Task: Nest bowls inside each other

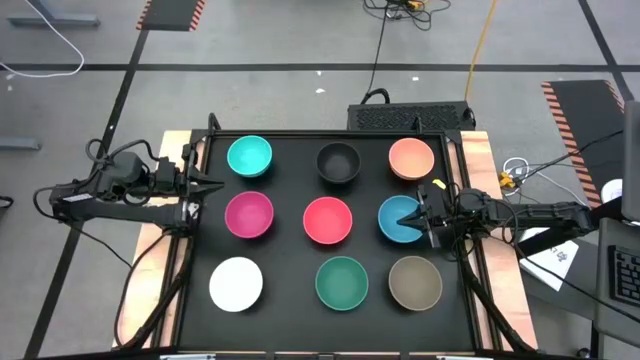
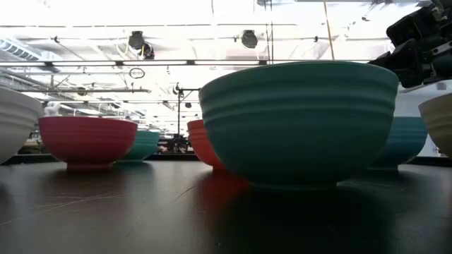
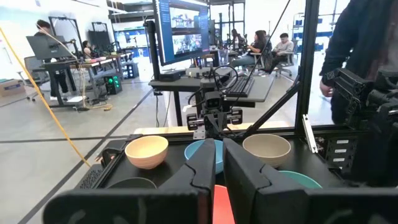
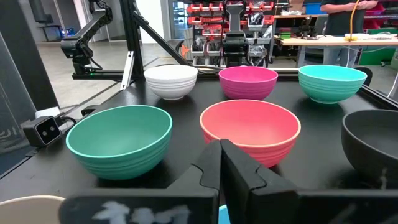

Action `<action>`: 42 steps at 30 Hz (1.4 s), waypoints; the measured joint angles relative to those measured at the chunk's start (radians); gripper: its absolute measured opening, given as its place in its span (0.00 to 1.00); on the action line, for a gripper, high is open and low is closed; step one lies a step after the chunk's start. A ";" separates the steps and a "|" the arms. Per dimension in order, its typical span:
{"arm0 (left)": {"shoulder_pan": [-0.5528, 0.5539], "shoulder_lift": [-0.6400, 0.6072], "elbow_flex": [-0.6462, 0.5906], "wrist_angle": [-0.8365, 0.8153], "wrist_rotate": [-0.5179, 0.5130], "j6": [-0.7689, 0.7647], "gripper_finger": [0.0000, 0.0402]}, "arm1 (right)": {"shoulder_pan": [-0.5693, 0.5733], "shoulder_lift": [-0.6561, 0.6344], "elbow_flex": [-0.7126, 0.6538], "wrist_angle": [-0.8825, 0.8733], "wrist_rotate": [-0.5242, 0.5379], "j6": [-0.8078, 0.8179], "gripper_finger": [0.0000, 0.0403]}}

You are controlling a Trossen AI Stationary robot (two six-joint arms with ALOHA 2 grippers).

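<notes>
Nine bowls sit singly on the black table (image 1: 290, 255), none nested; right gripper (image 1: 421, 217), clenched empty, hovers over the blue bowl (image 1: 396, 220); left gripper (image 1: 213, 186) nearly closed, empty.

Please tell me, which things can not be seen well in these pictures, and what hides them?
- Black bowl: low view, hidden behind the green bowl.
- Blue bowl: high view, partly covered by the right hand; right wrist view, only a sliver under the fingers.
- Taupe bowl: low view, cut off by the right edge.
- White bowl: low view, cut off by the left edge.
</notes>
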 joint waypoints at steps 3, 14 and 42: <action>0.000 0.000 0.000 0.000 0.000 0.000 0.09 | 0.000 0.000 0.000 0.000 0.000 0.000 0.00; 0.000 0.000 0.000 0.000 0.000 0.000 0.09 | 0.000 0.000 0.000 0.000 0.000 0.000 0.00; 0.000 0.000 0.000 0.000 0.000 0.000 0.09 | 0.000 0.000 0.000 -0.029 0.002 -0.456 0.00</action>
